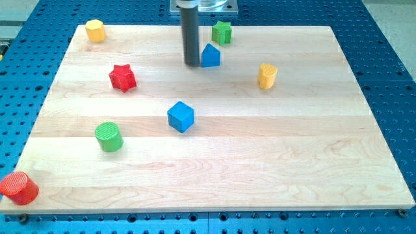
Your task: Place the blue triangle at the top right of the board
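Observation:
The blue triangle (210, 56) sits near the top middle of the wooden board (292, 149). My tip (192, 64) is just to the left of it, very close or touching its left side. The dark rod comes down from the view's top. A green star (221, 32) lies just above and to the right of the blue triangle.
A blue cube (181, 116) lies at the board's middle. A yellow cylinder (267, 75) is right of the triangle. A red star (122, 77) and a green cylinder (108, 136) are at left. A yellow block (95, 30) is top left, a red cylinder (19, 188) bottom left.

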